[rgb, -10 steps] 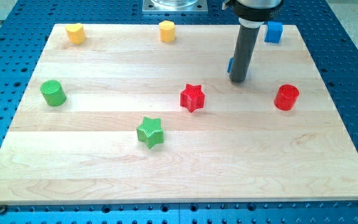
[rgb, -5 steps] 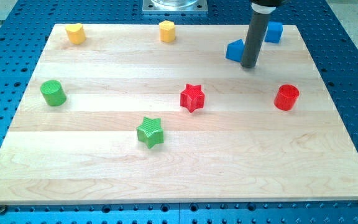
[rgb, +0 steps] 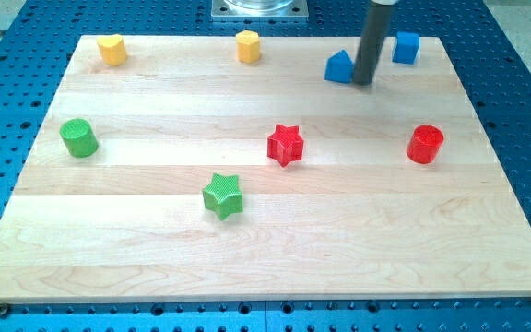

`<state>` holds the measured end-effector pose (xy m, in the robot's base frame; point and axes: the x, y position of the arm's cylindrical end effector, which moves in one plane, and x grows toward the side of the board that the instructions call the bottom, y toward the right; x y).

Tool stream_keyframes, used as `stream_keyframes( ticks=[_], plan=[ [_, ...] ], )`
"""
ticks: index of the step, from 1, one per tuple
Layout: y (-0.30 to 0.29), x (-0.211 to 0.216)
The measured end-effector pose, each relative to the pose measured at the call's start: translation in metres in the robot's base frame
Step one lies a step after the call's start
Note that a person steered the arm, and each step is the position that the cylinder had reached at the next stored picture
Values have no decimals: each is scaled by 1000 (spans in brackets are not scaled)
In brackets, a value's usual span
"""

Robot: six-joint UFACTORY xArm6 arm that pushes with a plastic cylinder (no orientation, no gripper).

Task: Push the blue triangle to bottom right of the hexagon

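My tip [rgb: 363, 82] stood at the blue triangle's [rgb: 339, 67] 3 o'clock, touching it; no claw fitted, just a bare rod. Triangle sat near the board's [rgb: 265, 258] top edge, at the yellow hexagon's [rgb: 248, 45] 4 o'clock, well apart. Blue cube [rgb: 407, 47] lay at the tip's 1 o'clock.

My rod [rgb: 371, 37] hides the blue triangle's [rgb: 339, 67] right edge, its top cut off.
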<state>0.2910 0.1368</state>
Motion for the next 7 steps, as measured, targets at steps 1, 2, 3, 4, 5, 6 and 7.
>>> stream_keyframes(
  ticks=[1,2,3,4,5,6,7],
  plan=[
    [-26,-17],
    [-20,42],
    [-63,23],
    [-63,-14],
    [-51,-23],
    [-89,-33],
    [-106,-78]
  ],
)
